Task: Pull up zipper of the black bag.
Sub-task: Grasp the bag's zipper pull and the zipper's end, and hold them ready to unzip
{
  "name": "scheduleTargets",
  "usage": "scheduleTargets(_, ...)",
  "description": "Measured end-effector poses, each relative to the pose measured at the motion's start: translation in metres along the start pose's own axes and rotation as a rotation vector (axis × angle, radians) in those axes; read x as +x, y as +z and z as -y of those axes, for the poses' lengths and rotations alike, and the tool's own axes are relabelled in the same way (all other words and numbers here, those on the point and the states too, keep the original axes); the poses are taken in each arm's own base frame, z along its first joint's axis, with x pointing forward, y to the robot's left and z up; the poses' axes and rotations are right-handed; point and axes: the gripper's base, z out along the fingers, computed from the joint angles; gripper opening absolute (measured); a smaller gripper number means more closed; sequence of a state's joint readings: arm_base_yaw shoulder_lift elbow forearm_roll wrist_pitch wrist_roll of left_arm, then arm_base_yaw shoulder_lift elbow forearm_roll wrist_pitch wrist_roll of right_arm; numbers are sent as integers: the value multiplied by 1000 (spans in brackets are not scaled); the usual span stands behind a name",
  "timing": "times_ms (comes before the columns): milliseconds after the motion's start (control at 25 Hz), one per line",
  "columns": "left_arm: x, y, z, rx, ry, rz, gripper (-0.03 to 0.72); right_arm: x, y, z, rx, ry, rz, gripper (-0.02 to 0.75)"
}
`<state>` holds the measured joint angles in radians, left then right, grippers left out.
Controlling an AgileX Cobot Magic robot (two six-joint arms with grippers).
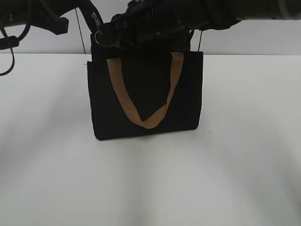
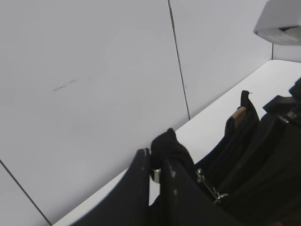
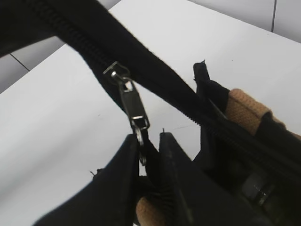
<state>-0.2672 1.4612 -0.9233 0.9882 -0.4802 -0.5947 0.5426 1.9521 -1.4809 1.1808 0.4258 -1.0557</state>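
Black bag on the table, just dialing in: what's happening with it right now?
The black bag stands upright on the white table, one tan strap hanging down its front. Both arms are at its top edge. The right gripper is still partly open around the ring end of the silver zipper pull. The left gripper clamps a black fabric tip at the bag's end, seemingly to brace it.

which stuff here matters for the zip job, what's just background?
Job:
black bag
zipper, ring between the right gripper fingers
left gripper, pinching black fabric at the bag's end

Background:
tan straps
white table
wall panels
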Motion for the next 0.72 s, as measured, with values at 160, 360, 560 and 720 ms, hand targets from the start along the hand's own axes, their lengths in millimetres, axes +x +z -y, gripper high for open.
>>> scheduleTargets(160,0,0,0,0,0,0,16,0,0,0,0,-1,1,18)
scheduleTargets(360,1,0,-1,-10,-1,-13,16,-8,-9,-4,0,-21,21,-6)
scheduleTargets(560,3,0,-2,-21,-1,-31,16,-12,-15,-4,8,-49,25,-9)
scheduleTargets(720,3,0,-2,-21,-1,-31,16,-13,-20,4,13,1,24,-9)
